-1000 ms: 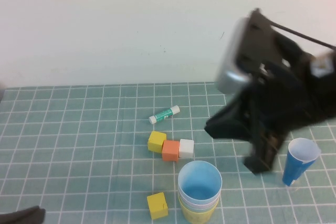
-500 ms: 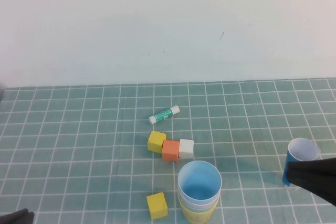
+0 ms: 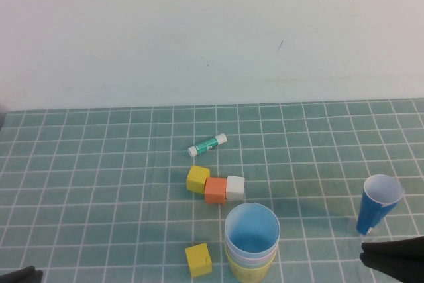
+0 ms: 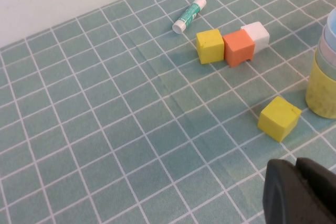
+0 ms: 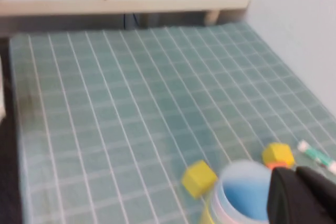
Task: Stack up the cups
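The cups stand nested in one stack (image 3: 251, 246) near the table's front edge. A light blue cup is on top, with a pink rim and a green rim under it and a yellow cup at the bottom. The stack also shows in the left wrist view (image 4: 323, 80) and the right wrist view (image 5: 239, 199). My right gripper (image 3: 392, 262) is high up at the front right, apart from the stack, shut and empty (image 5: 296, 171). Only the tip of my left gripper (image 3: 20, 275) shows, at the front left corner; it is shut on nothing (image 4: 295, 164).
A narrow dark blue cup (image 3: 378, 203) stands upright just behind my right gripper. A yellow cube (image 3: 198, 259) lies left of the stack. Behind the stack sit a yellow (image 3: 197, 178), an orange (image 3: 214, 189) and a white cube (image 3: 234, 187) in a row, then a glue stick (image 3: 207, 144).
My right arm has moved from above the dark blue cup to the front right edge. The left gripper has slid slightly further out of view. The cups have not moved.
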Robot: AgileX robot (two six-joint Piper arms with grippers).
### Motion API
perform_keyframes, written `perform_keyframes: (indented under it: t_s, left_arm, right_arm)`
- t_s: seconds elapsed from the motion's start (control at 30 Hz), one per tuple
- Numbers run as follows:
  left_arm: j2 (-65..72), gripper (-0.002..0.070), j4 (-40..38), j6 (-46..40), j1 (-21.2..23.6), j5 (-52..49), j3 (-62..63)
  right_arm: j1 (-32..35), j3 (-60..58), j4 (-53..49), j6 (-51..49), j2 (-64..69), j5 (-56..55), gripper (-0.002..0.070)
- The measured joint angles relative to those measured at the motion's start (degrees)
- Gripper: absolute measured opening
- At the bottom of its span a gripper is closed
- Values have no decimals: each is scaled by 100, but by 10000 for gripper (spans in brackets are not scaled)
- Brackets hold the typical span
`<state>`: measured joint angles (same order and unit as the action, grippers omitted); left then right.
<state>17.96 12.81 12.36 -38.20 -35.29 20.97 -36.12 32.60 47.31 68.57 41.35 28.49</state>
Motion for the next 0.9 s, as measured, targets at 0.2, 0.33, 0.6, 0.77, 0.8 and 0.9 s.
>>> perform_keyframes:
  t_s: [0.2,0.33,0.6,0.77,0.8,0.9]
  left_arm:
    - [0,-1,0,0,0,-9,0]
    - [0,-1,7,0,0,-9,0]
    - [0,-1,7,0,0,-9,0]
    - [0,-1,13,0,0,-22,0]
    - [0,-1,13,0,0,-22,0]
    - [0,-1,13,0,0,-22,0]
  right_arm:
    - [0,-419,-527,0,9,-1081,-1]
    - [0,-805,-538,0,-13,-2051,-1]
    - [289,-1675,-938,-615,-883,-3226,-1]
    - [1789,-2075,-2676,-2434,-2078,-2740,-1]
    - [2058,-2150,-3026,-2825,-2357,-2576,-1]
    - [2926,-2499,-4164,-4197,-3109,-2263,-1]
